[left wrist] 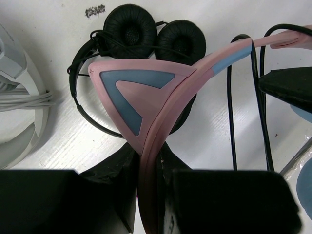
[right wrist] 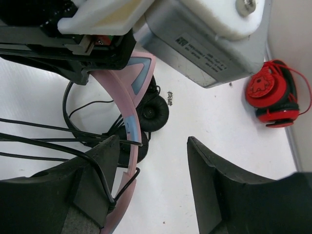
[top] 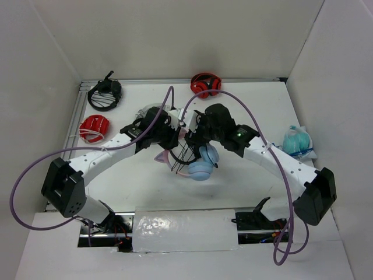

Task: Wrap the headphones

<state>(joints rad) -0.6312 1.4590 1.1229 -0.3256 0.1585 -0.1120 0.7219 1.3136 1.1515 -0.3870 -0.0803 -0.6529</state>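
Observation:
The headphones have a pink headband, a pink cat ear and light-blue ear cups, and they hang above the table's middle. My left gripper is shut on the headband just below the cat ear; it also shows in the top view. My right gripper is open, close beside the headband, with nothing between its jaws. The thin dark cable crosses the headband in several strands and runs over the right gripper's left finger. Cable strands also hang in the left wrist view.
A small black on-ear pair lies on the table under the headband. Red headphones sit at the back, black headphones at the back left, and a red pair at the left. A white pair and a teal bagged item also lie there.

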